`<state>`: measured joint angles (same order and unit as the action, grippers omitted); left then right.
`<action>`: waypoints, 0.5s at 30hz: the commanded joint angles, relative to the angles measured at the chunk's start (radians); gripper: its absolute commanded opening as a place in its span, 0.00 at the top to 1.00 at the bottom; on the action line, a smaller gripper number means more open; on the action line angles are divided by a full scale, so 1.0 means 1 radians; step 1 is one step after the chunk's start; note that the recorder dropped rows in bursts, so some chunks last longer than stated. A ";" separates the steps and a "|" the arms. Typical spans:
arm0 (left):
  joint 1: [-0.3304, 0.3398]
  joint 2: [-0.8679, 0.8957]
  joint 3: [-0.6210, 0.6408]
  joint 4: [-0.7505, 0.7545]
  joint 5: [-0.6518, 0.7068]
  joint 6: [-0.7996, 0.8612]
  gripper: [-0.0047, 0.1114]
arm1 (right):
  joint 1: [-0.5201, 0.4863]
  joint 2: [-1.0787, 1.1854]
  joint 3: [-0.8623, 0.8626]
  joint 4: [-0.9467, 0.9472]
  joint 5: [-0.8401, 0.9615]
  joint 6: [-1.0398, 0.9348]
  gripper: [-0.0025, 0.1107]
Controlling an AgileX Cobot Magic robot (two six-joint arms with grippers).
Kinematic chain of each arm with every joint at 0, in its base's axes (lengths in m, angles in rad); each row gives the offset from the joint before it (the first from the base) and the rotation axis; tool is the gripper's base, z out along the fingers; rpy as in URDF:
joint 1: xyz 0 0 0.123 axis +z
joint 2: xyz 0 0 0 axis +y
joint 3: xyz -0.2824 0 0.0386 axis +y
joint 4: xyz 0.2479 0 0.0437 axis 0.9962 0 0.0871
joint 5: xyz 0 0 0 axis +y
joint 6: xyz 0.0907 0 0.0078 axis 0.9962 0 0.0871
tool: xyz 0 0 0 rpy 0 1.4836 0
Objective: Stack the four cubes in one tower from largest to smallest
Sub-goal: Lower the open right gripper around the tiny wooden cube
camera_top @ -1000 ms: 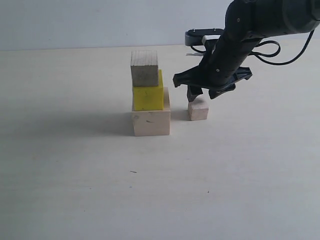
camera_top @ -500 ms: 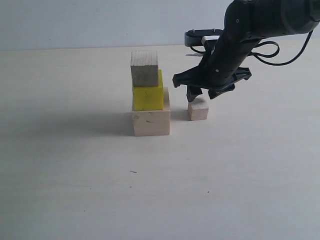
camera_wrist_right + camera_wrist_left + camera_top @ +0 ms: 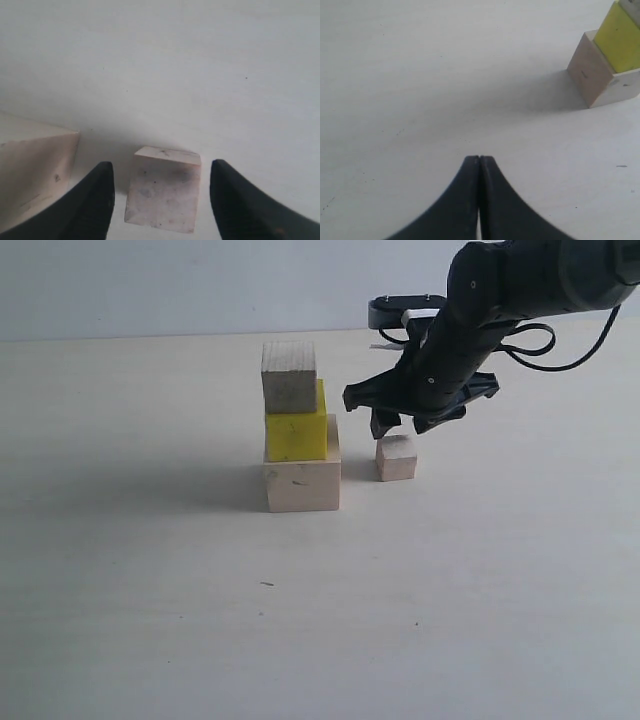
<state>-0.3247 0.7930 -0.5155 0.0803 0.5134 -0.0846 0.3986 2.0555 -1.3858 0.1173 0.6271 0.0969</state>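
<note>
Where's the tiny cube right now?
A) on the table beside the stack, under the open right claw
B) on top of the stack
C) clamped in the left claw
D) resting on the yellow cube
A: the tiny cube sits on the table next to the three-cube stack, with the right claw open above it and, in the right wrist view, a gap on each side.

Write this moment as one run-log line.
tower: three cubes | tiny wood cube: on table | right gripper: open over cube | left gripper: shut
</note>
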 commanded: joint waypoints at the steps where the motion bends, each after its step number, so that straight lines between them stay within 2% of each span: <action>1: 0.003 0.000 0.004 -0.011 -0.014 0.001 0.96 | -0.004 0.039 -0.009 0.003 -0.010 -0.001 0.49; 11: 0.003 0.000 0.004 -0.011 -0.014 0.001 0.96 | -0.004 0.055 -0.009 0.009 -0.020 -0.001 0.49; 13: 0.003 0.000 0.004 -0.011 -0.014 0.001 0.96 | -0.004 0.055 -0.009 0.009 -0.020 -0.001 0.52; 15: 0.003 0.000 0.004 -0.011 -0.014 0.001 0.96 | -0.004 0.055 -0.009 0.000 -0.008 -0.001 0.62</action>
<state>-0.3247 0.7930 -0.5155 0.0803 0.5134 -0.0846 0.3986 2.1122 -1.3882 0.1248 0.6187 0.0969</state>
